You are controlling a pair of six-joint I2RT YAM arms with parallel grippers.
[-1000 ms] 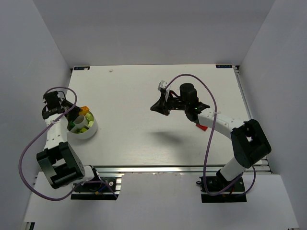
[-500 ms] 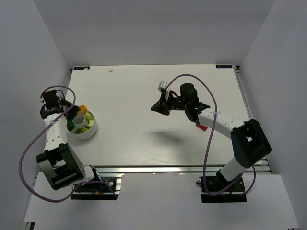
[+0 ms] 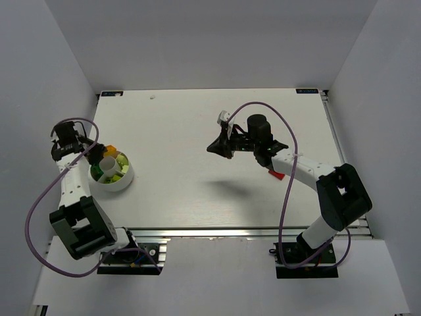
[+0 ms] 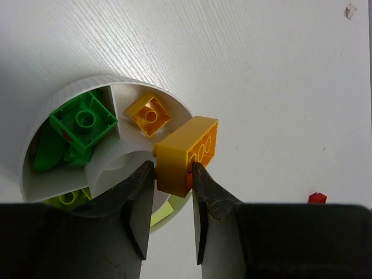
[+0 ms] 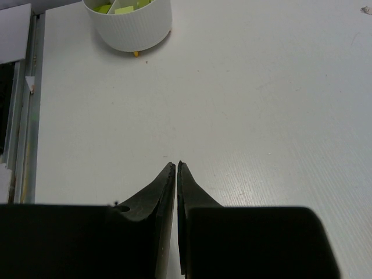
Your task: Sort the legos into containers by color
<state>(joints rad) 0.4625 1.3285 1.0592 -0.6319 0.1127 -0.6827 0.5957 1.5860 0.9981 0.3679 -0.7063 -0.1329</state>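
Note:
My left gripper is shut on a yellow-orange lego brick, holding it over the far rim of the white round container. Dark green legos, a small orange one and a lime one lie in separate compartments. In the top view the container stands at the table's left, with the left gripper at its far-left side. A red lego lies on the table beside the right arm. My right gripper hovers mid-table, shut and holding nothing, its tips closed together.
The right wrist view shows the container far ahead and the table's edge rail to the left. The red lego also lies right of the left fingers. White walls enclose the table on three sides.
The left arm has risen slightly. The right arm has not moved.

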